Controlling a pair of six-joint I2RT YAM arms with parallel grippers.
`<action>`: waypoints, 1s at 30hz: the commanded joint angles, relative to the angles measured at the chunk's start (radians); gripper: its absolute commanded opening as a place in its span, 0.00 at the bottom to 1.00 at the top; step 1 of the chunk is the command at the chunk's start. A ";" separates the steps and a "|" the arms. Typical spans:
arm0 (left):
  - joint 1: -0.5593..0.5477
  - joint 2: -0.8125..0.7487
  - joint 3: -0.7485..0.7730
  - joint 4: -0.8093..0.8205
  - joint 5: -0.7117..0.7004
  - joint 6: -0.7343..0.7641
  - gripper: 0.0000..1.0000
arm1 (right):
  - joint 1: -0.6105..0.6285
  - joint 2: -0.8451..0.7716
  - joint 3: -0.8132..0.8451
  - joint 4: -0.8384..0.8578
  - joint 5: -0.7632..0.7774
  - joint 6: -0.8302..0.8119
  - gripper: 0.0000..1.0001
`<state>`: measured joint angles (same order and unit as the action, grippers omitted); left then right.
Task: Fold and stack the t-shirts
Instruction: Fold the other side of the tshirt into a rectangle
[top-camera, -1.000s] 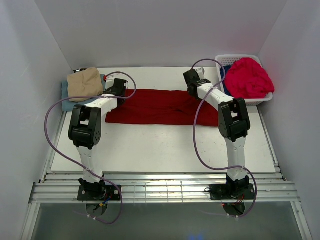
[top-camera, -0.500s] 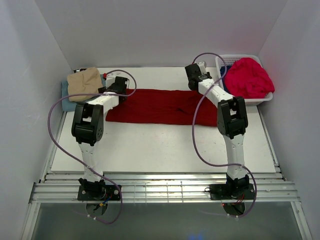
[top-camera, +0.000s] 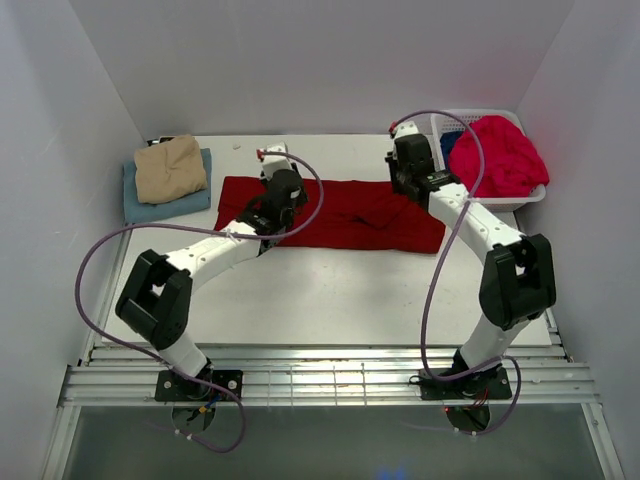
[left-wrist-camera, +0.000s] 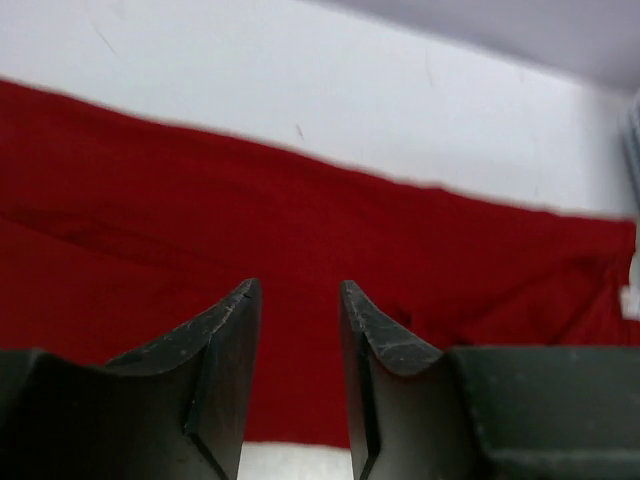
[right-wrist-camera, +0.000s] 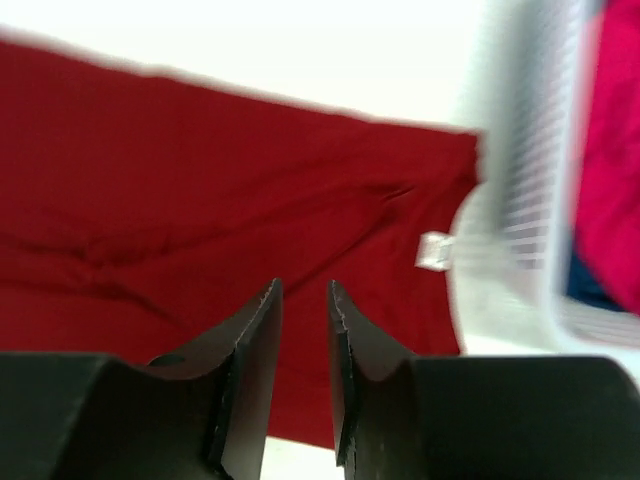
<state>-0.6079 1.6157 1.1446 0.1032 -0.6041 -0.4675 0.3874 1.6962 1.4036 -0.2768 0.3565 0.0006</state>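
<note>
Top external: tan shirt (top-camera: 170, 168) stacked on light-blue shirt (top-camera: 140, 207); red shirt (top-camera: 340, 212) looks part-folded; pink shirt (top-camera: 497, 155) waits in basket (top-camera: 530, 198). My left gripper (left-wrist-camera: 300, 300) and right gripper (right-wrist-camera: 303, 295) are narrowly parted, empty.

The left arm (top-camera: 205, 255) folds sharply at the elbow and reaches forward toward the middle, and the left gripper (left-wrist-camera: 300, 298) points mostly forward with its jaws slightly apart, holding nothing. The right arm (top-camera: 478, 225) stretches forward and inward. The right gripper (right-wrist-camera: 304, 292) angles down, its jaws narrowly parted and empty.
</note>
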 joint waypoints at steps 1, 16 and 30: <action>-0.053 0.049 -0.065 0.025 0.219 -0.062 0.47 | 0.016 0.085 -0.078 0.002 -0.160 0.021 0.30; -0.176 0.230 -0.006 0.029 0.267 -0.019 0.55 | 0.039 0.197 -0.077 -0.005 -0.248 0.026 0.28; -0.178 0.285 -0.023 0.010 0.234 -0.028 0.53 | 0.045 0.204 -0.075 -0.001 -0.298 0.030 0.35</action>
<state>-0.7818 1.9018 1.1114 0.1127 -0.3504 -0.4942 0.4263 1.8938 1.2949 -0.2958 0.0849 0.0219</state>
